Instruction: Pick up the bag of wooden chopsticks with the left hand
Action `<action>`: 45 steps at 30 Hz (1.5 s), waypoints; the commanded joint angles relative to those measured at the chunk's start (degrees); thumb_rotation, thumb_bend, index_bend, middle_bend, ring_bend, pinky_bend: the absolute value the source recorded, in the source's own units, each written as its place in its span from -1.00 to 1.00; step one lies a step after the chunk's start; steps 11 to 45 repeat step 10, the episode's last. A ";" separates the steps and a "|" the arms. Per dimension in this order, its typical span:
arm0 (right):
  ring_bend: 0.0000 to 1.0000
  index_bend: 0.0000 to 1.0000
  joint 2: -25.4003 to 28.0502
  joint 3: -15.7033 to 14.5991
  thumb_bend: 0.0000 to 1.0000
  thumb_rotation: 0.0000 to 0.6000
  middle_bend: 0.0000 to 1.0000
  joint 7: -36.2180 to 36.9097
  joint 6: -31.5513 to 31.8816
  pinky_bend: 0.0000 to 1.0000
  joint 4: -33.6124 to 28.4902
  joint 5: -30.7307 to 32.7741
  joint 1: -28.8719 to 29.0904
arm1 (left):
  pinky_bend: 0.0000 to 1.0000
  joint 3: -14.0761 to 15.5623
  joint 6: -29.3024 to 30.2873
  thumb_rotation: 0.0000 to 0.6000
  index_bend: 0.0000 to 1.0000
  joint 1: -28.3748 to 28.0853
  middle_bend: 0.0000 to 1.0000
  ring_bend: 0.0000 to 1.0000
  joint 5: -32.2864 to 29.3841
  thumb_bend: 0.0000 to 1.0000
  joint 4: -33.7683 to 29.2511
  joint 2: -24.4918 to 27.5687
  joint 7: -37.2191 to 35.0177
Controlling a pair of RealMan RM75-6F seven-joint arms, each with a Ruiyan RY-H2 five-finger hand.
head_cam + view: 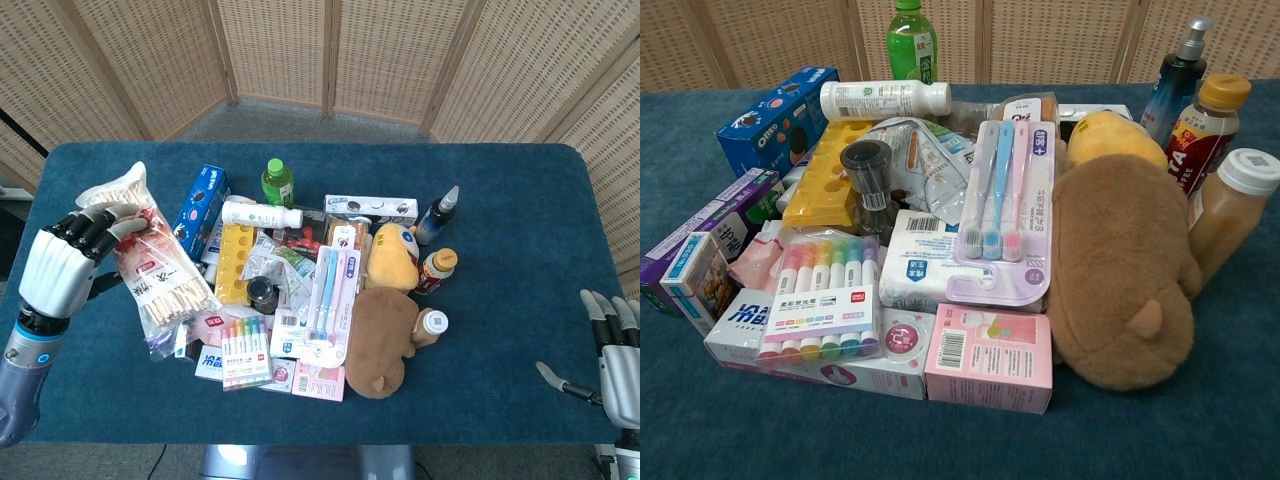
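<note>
**Left hand held the chopstick bag clear of the pile**

In the head view, the left hand (62, 268) sat far to the left of the yellow tray (234, 262), its fingers clamped on the upper end of the bag of wooden chopsticks (155, 270). The clear bag hung at a slant from that grip, its lower end pointing toward the tray and stopping just short of the pack of coloured markers (244, 353) below the tray. Whether that corner touched the pile could not be told. The chest view showed neither the hand nor the bag.

Just left of the tray's top end lay a blue biscuit box (203, 205). To the tray's right came a toothbrush pack (329, 300), then a brown plush toy (382, 340). Far right of the tray, near the table edge, the right hand (612, 352) rested with fingers apart, holding nothing.

The pickup looked nearly complete. The main risk seemed to be the grip: it caught only the upper part of the filled bag, so the weight below could slide the bag out. The trailing corner might also snag nearby items.
</note>
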 commanded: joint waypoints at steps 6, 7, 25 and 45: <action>-1.00 -1.00 -0.71 0.12 -0.99 0.21 -1.00 0.62 -0.58 -1.00 0.82 0.04 0.30 | 0.33 -1.26 -0.24 1.00 0.63 0.53 0.46 0.47 0.32 -0.25 -3.58 2.34 1.81; -1.00 -1.00 -0.76 0.16 -0.99 0.21 -1.00 0.66 -0.66 -1.00 0.91 0.10 0.35 | 0.33 -1.34 -0.37 1.00 0.63 0.50 0.46 0.47 0.36 -0.25 -3.72 2.41 1.92; -1.00 -1.00 -0.74 0.24 -0.99 0.22 -1.00 0.86 -0.91 -1.00 1.10 0.35 0.43 | 0.33 -1.49 -0.82 1.00 0.63 0.44 0.46 0.47 0.40 -0.25 -3.99 2.39 2.17; -1.00 -1.00 -0.74 0.24 -0.99 0.22 -1.00 0.86 -0.91 -1.00 1.10 0.35 0.43 | 0.33 -1.49 -0.82 1.00 0.63 0.44 0.46 0.47 0.40 -0.25 -3.99 2.39 2.17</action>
